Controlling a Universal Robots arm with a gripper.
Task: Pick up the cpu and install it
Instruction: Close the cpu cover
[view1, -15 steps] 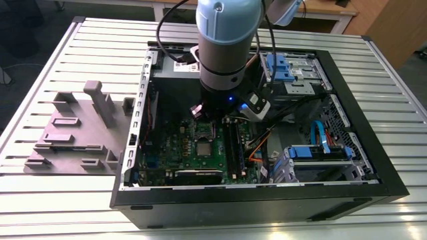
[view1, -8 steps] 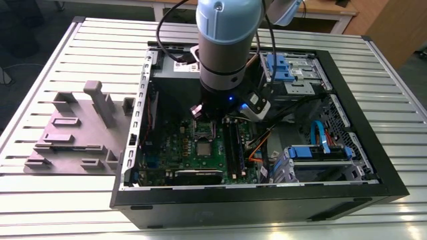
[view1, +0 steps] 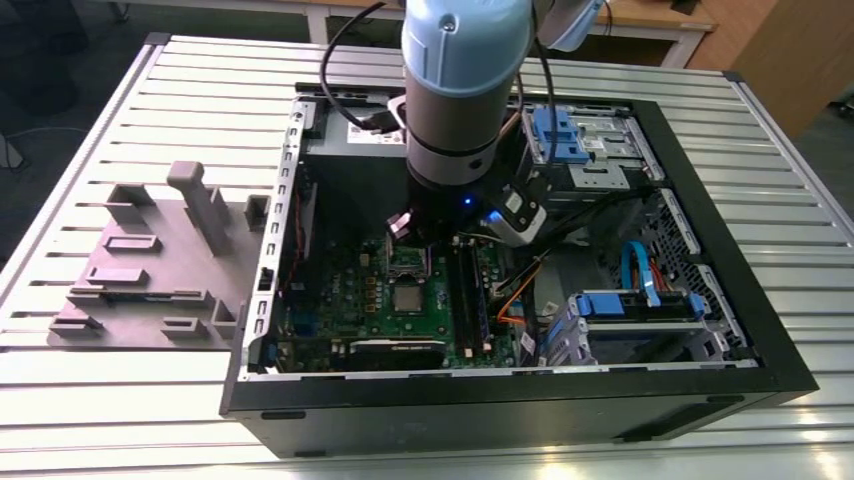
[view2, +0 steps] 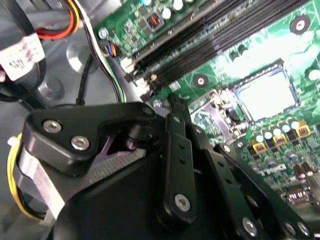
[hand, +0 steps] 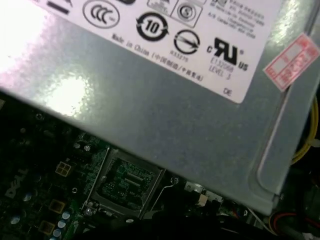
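Note:
The cpu (view1: 404, 297) is a small silvery square lying flat on the green motherboard (view1: 340, 305) inside the open computer case. In the second wrist view the cpu (view2: 265, 95) sits in the dark socket beside its open metal frame (view2: 212, 117). In the exterior view the socket's open frame lies just beyond the cpu. In the first wrist view the open frame shows the green board through it. My gripper (view1: 411, 235) hangs near the open frame, a short way from the cpu. Its black body (view2: 175, 150) shows in the second wrist view, and I see nothing held.
The grey metal power supply (hand: 150, 110) stands close beside the socket. Black memory slots (view2: 215, 35) run alongside it. Blue drive bays (view1: 561, 135) and a blue-cabled drive (view1: 641, 300) fill the case's right side. A grey block fixture (view1: 147, 260) rests on the slatted table (view1: 107, 420).

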